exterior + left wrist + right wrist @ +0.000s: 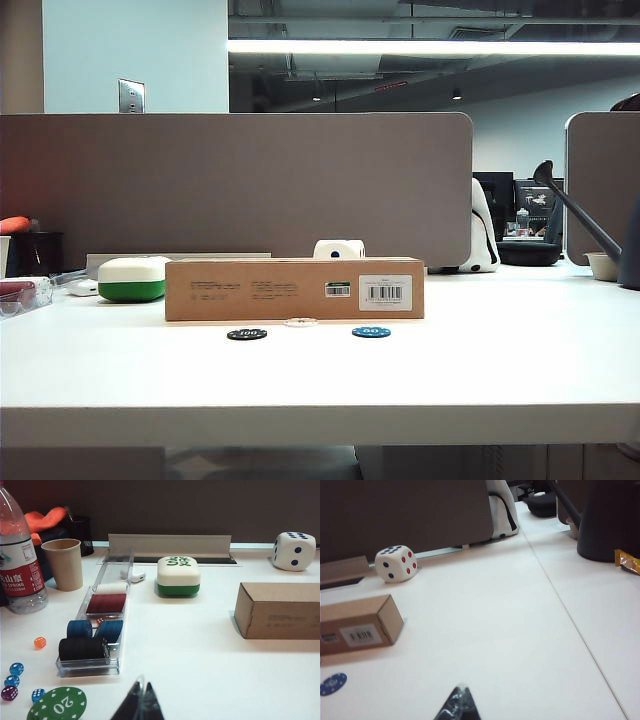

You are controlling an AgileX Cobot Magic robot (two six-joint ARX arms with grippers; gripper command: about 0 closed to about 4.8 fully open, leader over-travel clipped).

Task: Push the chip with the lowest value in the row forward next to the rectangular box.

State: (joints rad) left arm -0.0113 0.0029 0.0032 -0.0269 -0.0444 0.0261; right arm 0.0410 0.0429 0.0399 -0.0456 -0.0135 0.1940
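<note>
Currently, the left gripper (pixel 141 700) hangs above the white counter (pixel 200 670) with its jaws pressed together to a point, holding nothing. The right gripper (pixel 459 702) likewise hovers over bare counter, jaws closed and empty; neither gripper appears in the exterior view.

Near the left gripper lie a green round chip marked 20 (pixel 57 705) and a clear plastic chip tray (pixel 90 667). Beyond stands a white-and-green rounded case (pixel 178 576).

The long low brown cardboard box (pixel 294 289) lies across the counter middle. The small flat white round chip (pixel 300 322) lies just beside the box's front face, set forward of its row. The black round chip marked 100 (pixel 247 334) and the blue round chip marked 50 (pixel 371 332) lie on either side of it, nearer the counter edge. A large white die (pixel 395 563) sits behind the box.
</note>
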